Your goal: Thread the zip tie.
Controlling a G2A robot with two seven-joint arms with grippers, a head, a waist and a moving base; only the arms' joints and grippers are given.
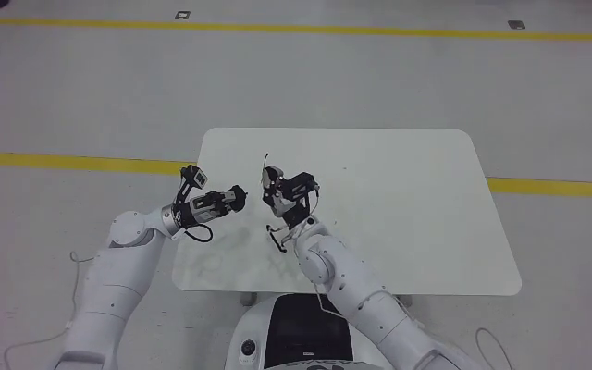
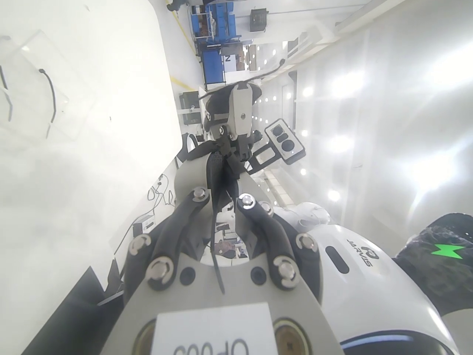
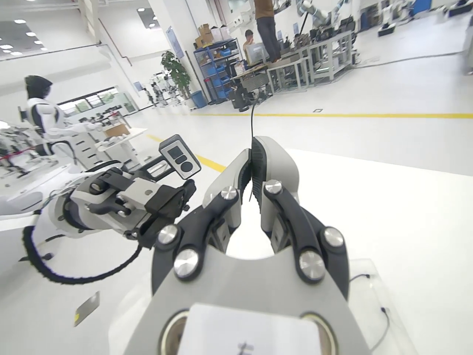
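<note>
Your right gripper (image 3: 252, 171): clamped on an upright zip tie (image 3: 252, 123). Your left gripper (image 1: 239, 195): closed on a black strap (image 2: 214, 238). Both above the counter (image 1: 398, 185).

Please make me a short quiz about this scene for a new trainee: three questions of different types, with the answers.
1. True or false: the right gripper is open.
2. The spare zip ties lie: A) on the clear plastic sheet on the table; B) on the floor; C) on a chair.
3. Short answer: in the top view, do the left gripper and the right gripper touch?
Key: 1 false, it is shut on a zip tie; 2 A; 3 no, they are apart.
</note>
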